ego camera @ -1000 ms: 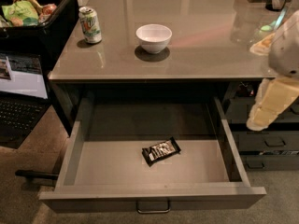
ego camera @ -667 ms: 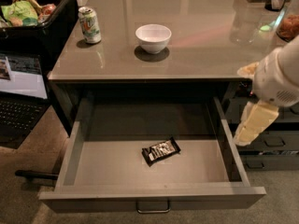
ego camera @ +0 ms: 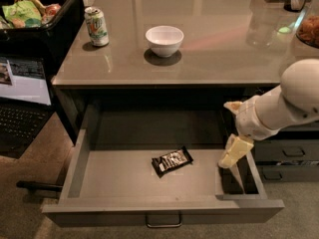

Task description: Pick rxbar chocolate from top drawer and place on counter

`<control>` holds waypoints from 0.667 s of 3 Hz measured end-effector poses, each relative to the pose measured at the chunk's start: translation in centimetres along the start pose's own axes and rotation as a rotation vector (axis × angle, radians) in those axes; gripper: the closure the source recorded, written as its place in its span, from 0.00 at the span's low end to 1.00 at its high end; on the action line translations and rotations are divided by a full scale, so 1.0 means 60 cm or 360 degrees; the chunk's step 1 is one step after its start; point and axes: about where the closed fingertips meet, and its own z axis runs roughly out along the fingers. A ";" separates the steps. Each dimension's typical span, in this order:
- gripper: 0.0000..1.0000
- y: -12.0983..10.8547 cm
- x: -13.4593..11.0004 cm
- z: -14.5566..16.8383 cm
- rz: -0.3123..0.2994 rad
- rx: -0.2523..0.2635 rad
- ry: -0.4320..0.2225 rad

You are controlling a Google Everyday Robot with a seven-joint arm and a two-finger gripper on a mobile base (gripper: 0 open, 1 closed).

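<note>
The rxbar chocolate (ego camera: 172, 161), in a shiny black wrapper with white print, lies flat on the floor of the open top drawer (ego camera: 124, 180), near its middle. My gripper (ego camera: 232, 154) hangs from the white arm at the right. It is low over the drawer's right end, about a bar's length to the right of the rxbar and apart from it. It holds nothing that I can see. The counter (ego camera: 219, 44) spreads above the drawer.
A white bowl (ego camera: 164, 39) and a green-and-white can (ego camera: 96, 26) stand on the counter. A black bin (ego camera: 42, 19) of packets sits far left above a laptop (ego camera: 20, 103). Narrow dark drawers (ego camera: 289, 156) are at right. The drawer's metal handle (ego camera: 163, 220) faces front.
My arm has come down and to the left, from beside the counter's right edge to over the right end of the open drawer. The rxbar has not moved.
</note>
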 end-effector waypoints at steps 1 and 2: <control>0.00 0.016 -0.010 0.078 -0.0082 -0.0097 -0.0110; 0.00 0.036 -0.040 0.133 -0.0155 -0.0182 -0.0216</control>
